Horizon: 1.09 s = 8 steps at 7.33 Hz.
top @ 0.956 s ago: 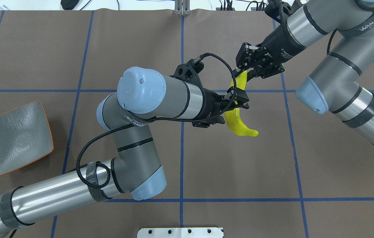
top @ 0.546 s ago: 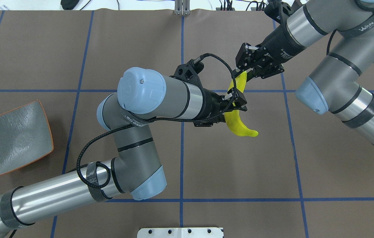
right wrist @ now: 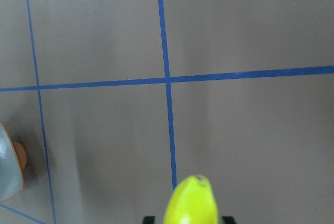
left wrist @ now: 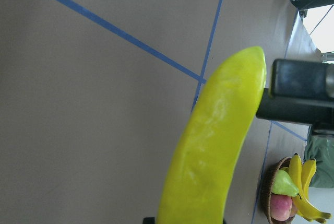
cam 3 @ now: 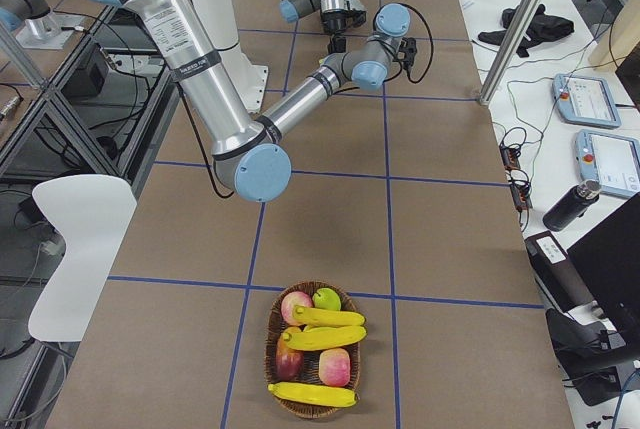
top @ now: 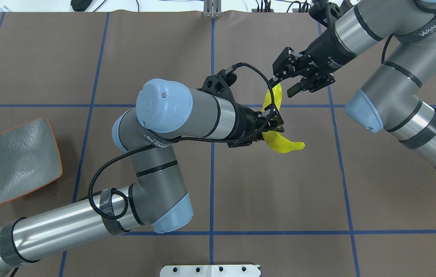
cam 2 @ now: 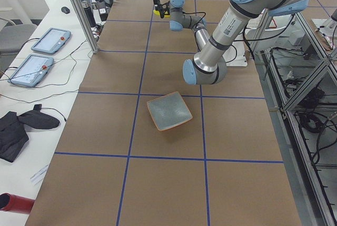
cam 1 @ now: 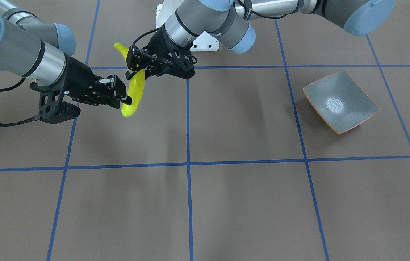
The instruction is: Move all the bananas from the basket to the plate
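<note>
One yellow banana (top: 279, 142) hangs in the air over the table's middle. My left gripper (top: 275, 124) is shut on its middle, as also shows in the front view (cam 1: 138, 70). My right gripper (top: 285, 85) is open, its fingers standing either side of the banana's far tip (right wrist: 192, 200) without gripping it. The grey-green plate (top: 17, 161) with its orange rim lies empty at the table's left end. The basket (cam 3: 275, 349) at the right end holds three more bananas (cam 3: 322, 337).
The basket also holds apples (cam 3: 296, 306) and a green pear (cam 3: 326, 298). A white mounting plate (top: 210, 270) sits at the near edge of the table. Blue tape lines cross the brown table cover.
My left gripper has closed on the banana. My right gripper has opened and let go of its far end. The banana's free end has swung up a little.
</note>
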### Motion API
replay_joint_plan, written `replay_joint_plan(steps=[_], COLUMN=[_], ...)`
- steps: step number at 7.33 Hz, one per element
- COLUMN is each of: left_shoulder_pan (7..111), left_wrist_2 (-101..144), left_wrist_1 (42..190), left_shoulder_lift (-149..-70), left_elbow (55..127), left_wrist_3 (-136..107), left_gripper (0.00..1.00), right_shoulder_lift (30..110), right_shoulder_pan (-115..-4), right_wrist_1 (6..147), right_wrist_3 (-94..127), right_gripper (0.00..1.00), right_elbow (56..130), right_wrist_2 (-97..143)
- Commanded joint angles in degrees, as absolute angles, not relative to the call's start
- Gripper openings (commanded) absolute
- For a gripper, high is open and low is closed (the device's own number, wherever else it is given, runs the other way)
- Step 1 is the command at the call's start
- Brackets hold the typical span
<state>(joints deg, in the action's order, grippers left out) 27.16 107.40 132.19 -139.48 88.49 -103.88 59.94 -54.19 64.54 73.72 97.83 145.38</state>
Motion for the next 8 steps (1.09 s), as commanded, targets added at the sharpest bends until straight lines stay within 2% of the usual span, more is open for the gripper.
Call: replay_joint_plan(steps=[1,5,6,8], left_shoulder_pan=[27.16,28.2,30.13,34.26], left_wrist_2=[107.4,107.4,107.58,107.58], left_wrist_1=[132.19,131.23,129.74,125.01], left_shoulder_lift=[-139.22,-138.78,-135.3,-122.24], left_elbow=[88.42,88.59,90.42,101.19], left_wrist_3=[-103.8,-103.8,-103.8,-103.1], left_gripper=[0.0,0.0,0.0,0.0], right_shoulder_lift=[59.85,59.85,60.03,60.9], right_shoulder_pan=[-54.23,-55.71,-57.2,-60.1], right_wrist_1=[64.51,64.6,64.77,65.21], right_wrist_3=[74.53,74.88,74.88,74.71], right_gripper=[1.0,1.0,1.0,1.0], right_elbow=[97.82,97.82,97.82,97.56], right_wrist_2=[145.55,145.63,145.63,143.89])
